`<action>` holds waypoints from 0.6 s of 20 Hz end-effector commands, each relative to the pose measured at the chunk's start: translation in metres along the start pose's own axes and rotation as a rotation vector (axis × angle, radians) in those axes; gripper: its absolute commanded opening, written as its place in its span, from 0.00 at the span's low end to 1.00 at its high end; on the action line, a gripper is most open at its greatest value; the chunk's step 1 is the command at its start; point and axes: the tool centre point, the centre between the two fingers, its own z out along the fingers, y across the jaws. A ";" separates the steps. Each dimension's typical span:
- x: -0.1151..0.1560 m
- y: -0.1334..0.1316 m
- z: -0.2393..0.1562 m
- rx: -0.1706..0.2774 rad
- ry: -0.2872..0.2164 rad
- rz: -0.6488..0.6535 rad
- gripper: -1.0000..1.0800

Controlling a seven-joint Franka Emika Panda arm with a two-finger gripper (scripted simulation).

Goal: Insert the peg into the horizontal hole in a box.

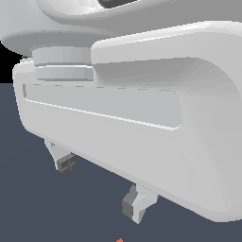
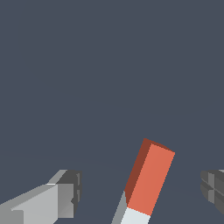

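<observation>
Robot arm's tool, fingers spread wide and empty, hovers over the peg lying between them on the table, apparently mid-approach; next, descend and pinch it.

Wrist view: the peg lies on the dark grey counter, tilted a bit. Its orange-red half is in full sight; only a small bit of the white half shows at the pic's edge. The end effector is wide open w/ the peg between its two fingers. One grey finger is on one side, the other finger on the other side. Neither touches the peg.
</observation>
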 end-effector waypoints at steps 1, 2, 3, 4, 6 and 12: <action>-0.042 0.005 0.013 -0.002 0.002 0.123 0.96; -0.057 0.005 0.017 -0.002 0.003 0.166 0.96; -0.071 0.005 0.021 -0.003 0.004 0.205 0.96; -0.083 0.004 0.025 -0.003 0.005 0.239 0.96; -0.102 0.001 0.031 -0.004 0.006 0.296 0.96; -0.126 -0.004 0.039 -0.004 0.009 0.364 0.96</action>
